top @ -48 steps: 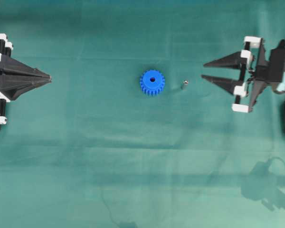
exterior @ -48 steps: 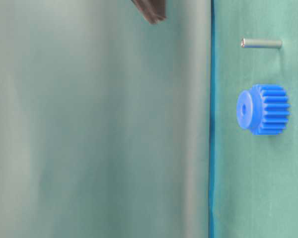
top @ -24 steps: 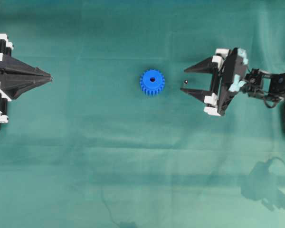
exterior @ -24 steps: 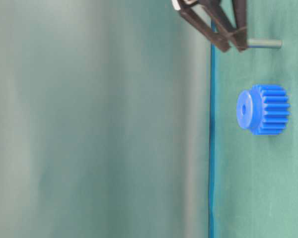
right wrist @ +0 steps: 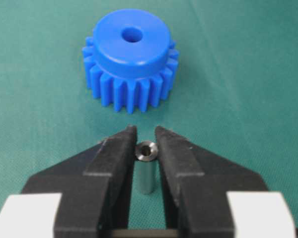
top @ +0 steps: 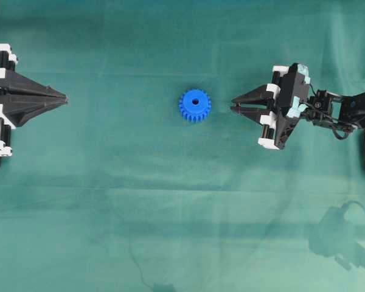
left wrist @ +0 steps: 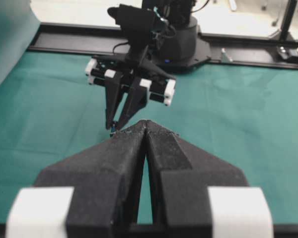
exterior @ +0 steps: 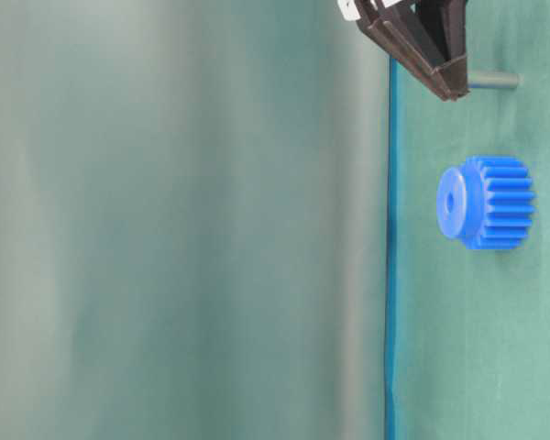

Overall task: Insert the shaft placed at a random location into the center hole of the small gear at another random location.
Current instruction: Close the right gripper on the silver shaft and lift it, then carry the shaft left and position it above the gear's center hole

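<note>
Silvery shaft (right wrist: 146, 167) stood upright between the right gripper (right wrist: 142, 141) fingers — nearly closed, contact unclear — beside the blue gear (right wrist: 130, 59), ready for lifting; left gripper (left wrist: 146, 130) was closed, empty.

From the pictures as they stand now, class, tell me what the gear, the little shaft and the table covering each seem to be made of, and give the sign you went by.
The small gear: probably moulded plastic, uniform bright blue, matte, crisp teeth. The shaft: likely metal, silvery-grey with a dull sheen; it stands between the right gripper fingers. The table covering: seems woven cloth, green, with fine weave texture and soft creases.
</note>
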`<state>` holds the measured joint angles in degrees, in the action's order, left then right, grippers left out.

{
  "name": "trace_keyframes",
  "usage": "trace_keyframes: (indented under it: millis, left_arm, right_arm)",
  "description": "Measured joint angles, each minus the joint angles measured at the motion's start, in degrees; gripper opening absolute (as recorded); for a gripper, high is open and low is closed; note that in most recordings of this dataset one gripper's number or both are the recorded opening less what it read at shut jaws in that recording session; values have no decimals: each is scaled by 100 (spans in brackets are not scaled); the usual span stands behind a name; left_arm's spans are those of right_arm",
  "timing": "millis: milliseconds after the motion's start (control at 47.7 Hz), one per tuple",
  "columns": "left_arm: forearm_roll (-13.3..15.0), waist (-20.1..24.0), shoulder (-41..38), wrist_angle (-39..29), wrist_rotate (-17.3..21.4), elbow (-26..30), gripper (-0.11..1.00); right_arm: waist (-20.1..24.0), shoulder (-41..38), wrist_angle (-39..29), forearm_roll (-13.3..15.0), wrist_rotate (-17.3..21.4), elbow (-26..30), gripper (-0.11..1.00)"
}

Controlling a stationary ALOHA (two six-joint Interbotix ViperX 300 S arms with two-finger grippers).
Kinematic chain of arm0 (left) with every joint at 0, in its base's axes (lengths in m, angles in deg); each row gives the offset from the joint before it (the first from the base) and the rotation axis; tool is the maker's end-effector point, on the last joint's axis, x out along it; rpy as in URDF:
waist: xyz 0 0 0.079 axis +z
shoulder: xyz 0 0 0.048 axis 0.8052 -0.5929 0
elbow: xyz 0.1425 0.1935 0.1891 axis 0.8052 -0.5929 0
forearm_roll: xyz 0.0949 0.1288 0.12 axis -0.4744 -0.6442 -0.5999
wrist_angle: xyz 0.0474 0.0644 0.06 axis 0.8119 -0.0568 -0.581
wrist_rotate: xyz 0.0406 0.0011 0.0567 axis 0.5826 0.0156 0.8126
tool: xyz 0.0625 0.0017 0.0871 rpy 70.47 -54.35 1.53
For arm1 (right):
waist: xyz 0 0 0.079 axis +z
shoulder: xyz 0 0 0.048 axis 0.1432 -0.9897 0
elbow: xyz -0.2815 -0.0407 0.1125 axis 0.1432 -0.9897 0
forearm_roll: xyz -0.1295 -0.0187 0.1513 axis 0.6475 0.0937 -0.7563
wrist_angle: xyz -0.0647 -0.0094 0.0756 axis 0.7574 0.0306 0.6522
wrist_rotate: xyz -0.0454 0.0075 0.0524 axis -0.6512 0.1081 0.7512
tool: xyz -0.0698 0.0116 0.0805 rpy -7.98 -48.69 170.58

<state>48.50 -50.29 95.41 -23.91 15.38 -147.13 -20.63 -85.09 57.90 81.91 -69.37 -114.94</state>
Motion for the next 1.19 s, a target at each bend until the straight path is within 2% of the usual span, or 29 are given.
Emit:
trace_keyframes:
  millis: [272,419,649,754,1006,1194]
  left_arm:
    - [9,0,26,-62,-44,0,-1]
    - [9,0,26,-62,-44,0,-1]
    - [9,0,26,-62,-62,0,-1]
    - [9,0,26,-88,-70,0,-1]
    - [9,0,18,-105,-70,0,-1]
    - [9,0,9,-114,-70,0,-1]
  right_arm:
    - [0,26,-9,0,9,9,13]
    - [-9,404,-193,0,9,26,13]
    - [-9,1450,-1424,0,-44,264,13]
    - [-9,1687,-1811,9,-53,360,13]
    - [-9,1661,-1907,18,-62,519,13]
    - [0,1274,-1916,44,-70,958,13]
